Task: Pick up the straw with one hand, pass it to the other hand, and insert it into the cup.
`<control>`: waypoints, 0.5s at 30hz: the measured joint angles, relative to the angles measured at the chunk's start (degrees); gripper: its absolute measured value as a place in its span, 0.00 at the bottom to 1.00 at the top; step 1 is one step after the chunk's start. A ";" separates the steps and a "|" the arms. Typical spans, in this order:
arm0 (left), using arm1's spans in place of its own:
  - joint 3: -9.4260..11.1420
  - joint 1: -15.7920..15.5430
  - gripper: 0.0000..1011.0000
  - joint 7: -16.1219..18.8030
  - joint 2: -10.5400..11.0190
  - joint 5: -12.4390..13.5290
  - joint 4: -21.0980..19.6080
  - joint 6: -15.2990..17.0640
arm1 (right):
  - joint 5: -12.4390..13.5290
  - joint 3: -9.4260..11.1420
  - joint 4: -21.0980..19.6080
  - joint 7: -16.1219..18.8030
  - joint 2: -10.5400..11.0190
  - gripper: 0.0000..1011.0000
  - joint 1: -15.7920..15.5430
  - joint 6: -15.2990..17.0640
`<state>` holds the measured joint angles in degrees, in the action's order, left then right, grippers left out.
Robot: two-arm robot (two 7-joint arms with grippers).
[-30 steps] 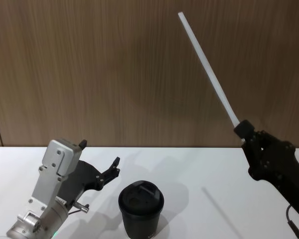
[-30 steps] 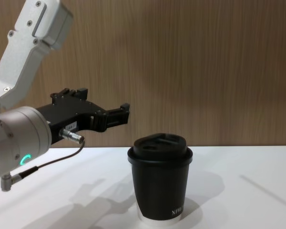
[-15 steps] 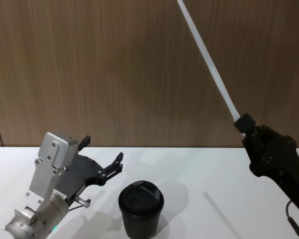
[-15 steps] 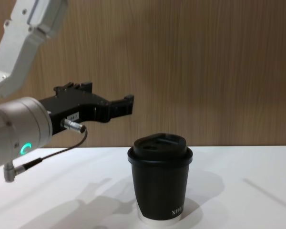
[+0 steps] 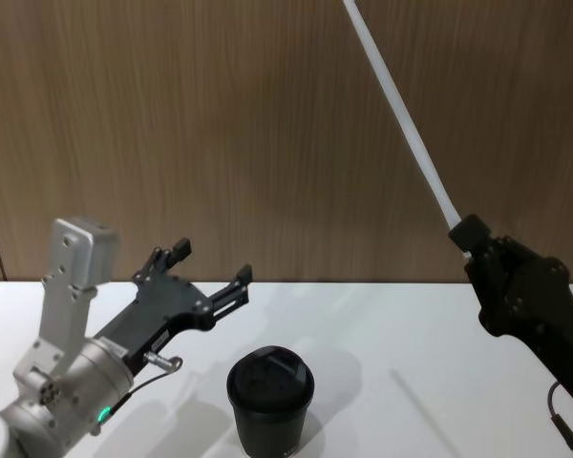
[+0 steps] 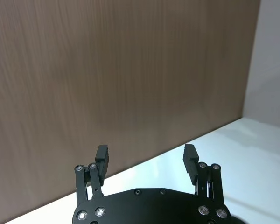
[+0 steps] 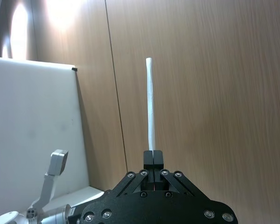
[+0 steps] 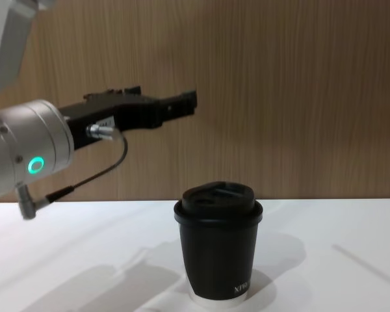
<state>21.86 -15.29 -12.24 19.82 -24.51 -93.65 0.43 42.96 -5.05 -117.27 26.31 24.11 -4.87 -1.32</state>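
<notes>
Moved: left pincer (image 5: 213, 261) risen higher, up left of cup (image 5: 270, 405)
Empty: left pincer, spread wide
Holding: right pincer (image 5: 470, 236), up right of cup, clamped on lower end of straw (image 5: 401, 114)

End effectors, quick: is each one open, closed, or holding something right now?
Left end effector: open, holding nothing.
Right end effector: closed on the straw.

White table (image 5: 382, 315), brown wood-panelled wall (image 5: 172, 114)
</notes>
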 joint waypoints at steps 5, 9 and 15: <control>-1.03 -0.53 0.99 -3.33 -0.90 -4.16 0.18 -0.06 | 0.05 0.00 -0.06 0.03 0.00 0.01 0.02 0.00; -1.69 -1.09 0.99 -5.80 -1.63 -7.37 0.53 -0.07 | 0.08 0.00 -0.09 0.05 0.00 0.01 0.02 0.00; -2.48 -2.24 0.99 -9.88 -2.91 -12.75 1.36 0.18 | 0.13 0.01 -0.13 0.08 0.00 0.01 0.02 0.01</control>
<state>19.37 -17.53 -22.11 16.92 -37.26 -92.29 0.61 43.08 -5.04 -117.40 26.39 24.11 -4.85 -1.31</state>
